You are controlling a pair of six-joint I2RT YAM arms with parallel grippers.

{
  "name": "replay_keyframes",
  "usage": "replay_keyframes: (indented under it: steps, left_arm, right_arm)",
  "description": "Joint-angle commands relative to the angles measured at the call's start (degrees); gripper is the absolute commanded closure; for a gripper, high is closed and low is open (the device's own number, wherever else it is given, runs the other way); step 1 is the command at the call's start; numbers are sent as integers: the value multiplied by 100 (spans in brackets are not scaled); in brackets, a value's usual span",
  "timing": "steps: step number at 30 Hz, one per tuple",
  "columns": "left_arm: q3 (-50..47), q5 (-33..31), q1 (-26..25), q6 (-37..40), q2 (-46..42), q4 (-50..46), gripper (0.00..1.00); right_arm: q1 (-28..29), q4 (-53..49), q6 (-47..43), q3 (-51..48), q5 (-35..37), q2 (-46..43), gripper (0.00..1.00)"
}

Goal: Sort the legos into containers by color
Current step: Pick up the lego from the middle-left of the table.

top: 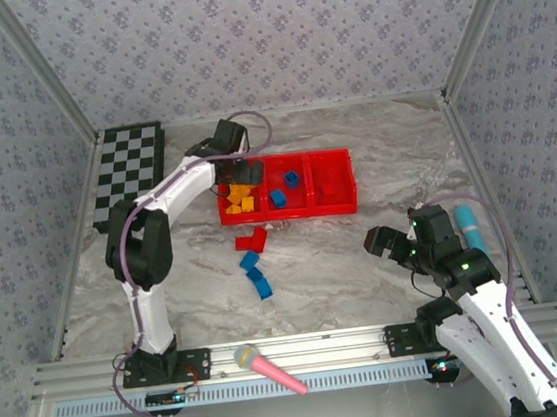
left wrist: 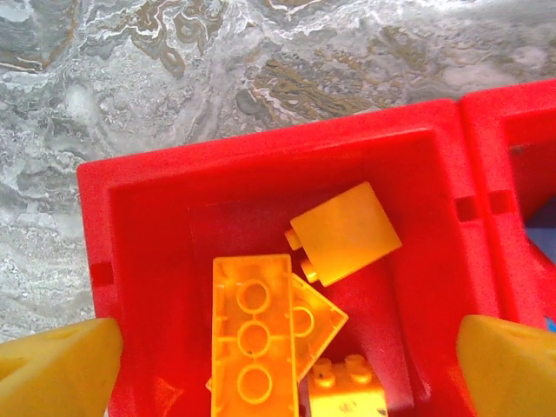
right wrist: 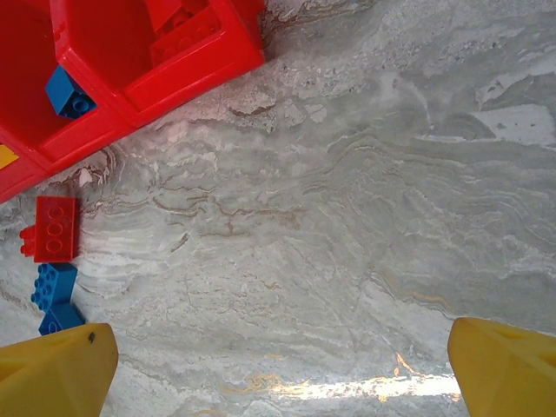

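marble tabletop (left wrist: 174,69), orange legos (left wrist: 256,339) in the tray's left compartment (left wrist: 156,226) under the wide-open left pincer (left wrist: 282,365)

Both arms, the left arm (top: 171,193) and right arm (top: 492,317), had white shells, black joints and a thin purple cable (top: 267,127). Green lights (top: 463,268) glowed on the right one. The left gripper (left wrist: 287,369) and right gripper (right wrist: 282,369) had yellow fingertips (left wrist: 54,365).

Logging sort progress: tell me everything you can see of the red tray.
The tray is shallow, glossy red plastic, lying flat on the marble table, split by two dividers into three compartments. Left holds orange-yellow bricks, middle blue bricks, right red bricks. The open left pincer hovers over the left compartment.
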Motion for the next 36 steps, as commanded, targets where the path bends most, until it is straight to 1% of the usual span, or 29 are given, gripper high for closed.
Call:
replay_keyframes:
  steps: [1, 3, 6, 8, 9, 12, 15, 17, 20, 23, 25, 28, 31, 32, 36]
  left_arm:
    - [-430, 361, 30, -289, -684, 255, 0]
    - [-872, 419, 26, -531, -1068, 299, 0]
    - [-1589, 330, -59, -994, -1723, 213, 0]
    - [-2097, 160, -220, -1346, -2149, 37, 0]
    - [-2373, -26, -368, -1576, -2394, -84, 0]
    - [-3083, -434, -882, -2502, -2980, -538, 0]
    - [-3834, -844, -1509, -4030, -3461, -912, 0]
    - [-4351, -948, -1955, -4953, -3758, -835, 0]
    - [-4754, -1245, -2577, -5990, -4040, -800, 1]
    - [-4778, -1570, -3136, -6723, -4101, -856, 5]
    - [-4660, -1674, -3408, -7112, -3989, -961, 6]
    - [-4531, -1722, -3742, -7488, -3716, -879, 9]
    - [-4440, -1659, -3943, -7796, -3398, -793, 9]
    - [-4414, -1642, -3987, -7851, -3295, -631, 9]
    - [-4273, -1458, -4030, -7864, -2839, -307, 11]
  right_arm:
    - [-41, 29, -112, -27, -74, -41, 0]
    - [-41, 48, -117, -3, -88, -34, 0]
    - [-34, 148, -207, 52, -176, 58, 0]
    - [-24, 175, -209, 95, -308, 183, 0]
    - [-15, 182, -220, 128, -367, 260, 0]
    - [80, 248, -218, 194, -417, 474, 0]
    - [258, 474, -73, 154, -377, 636, 0]
    - [444, 638, 20, 108, -314, 741, 0]
    - [714, 752, 121, 82, -190, 892, 0]
    - [993, 767, 173, 87, -45, 994, 0]
    - [1115, 716, 219, 107, 84, 1009, 0]
    - [1233, 647, 264, 94, 213, 937, 0]
    - [1255, 524, 300, 100, 301, 804, 0]
    - [1263, 494, 310, 90, 313, 750, 0]
    - [1279, 382, 348, 45, 357, 586, 0]
